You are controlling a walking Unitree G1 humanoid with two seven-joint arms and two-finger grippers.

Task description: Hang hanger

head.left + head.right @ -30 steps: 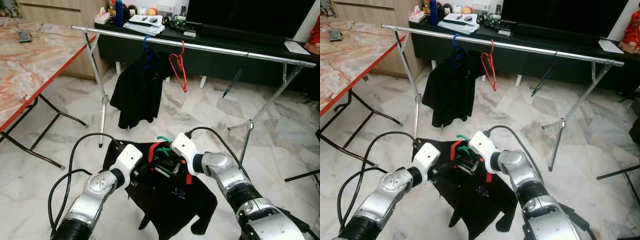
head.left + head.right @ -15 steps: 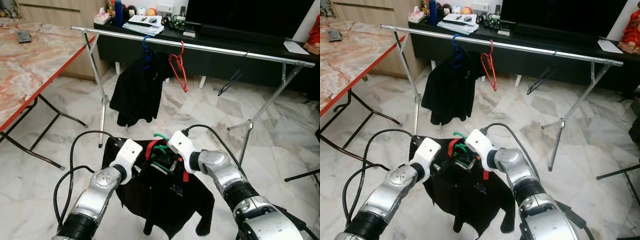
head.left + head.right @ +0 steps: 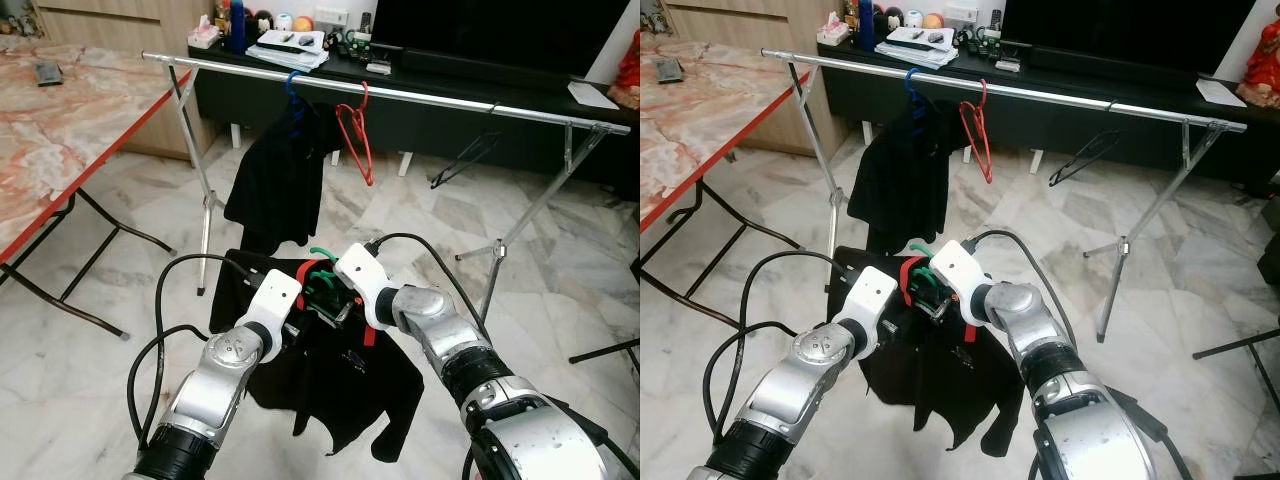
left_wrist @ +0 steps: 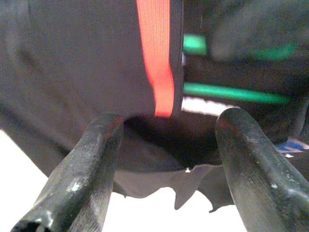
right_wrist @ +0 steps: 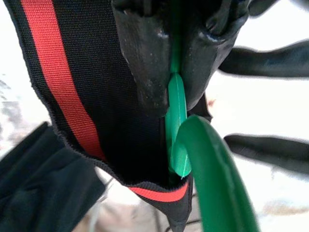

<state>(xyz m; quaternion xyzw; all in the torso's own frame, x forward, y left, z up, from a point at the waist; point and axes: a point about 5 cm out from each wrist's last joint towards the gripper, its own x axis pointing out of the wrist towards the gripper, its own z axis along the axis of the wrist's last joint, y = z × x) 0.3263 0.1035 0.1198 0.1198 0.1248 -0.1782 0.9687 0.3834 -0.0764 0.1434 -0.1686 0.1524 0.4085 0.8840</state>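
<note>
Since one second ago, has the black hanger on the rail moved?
Yes. The black hanger has turned on its hook, its lower end swinging a little to the left.

Head views: bright, even indoor light, sharp.
Floor (image 3: 90, 380): soft glare.
Wrist views: close, blurred, backgrounds overexposed.

The green plastic hanger (image 3: 322, 281) carried a black garment (image 3: 330, 375) with a red-striped collar and was held up off the marble floor, its hook curving upward. The garment drooped below it, one sleeve dangling lowest. Farther off stood the silver clothes rail (image 3: 430, 98), with a red hanger (image 3: 356, 135) hooked near its middle.
</note>
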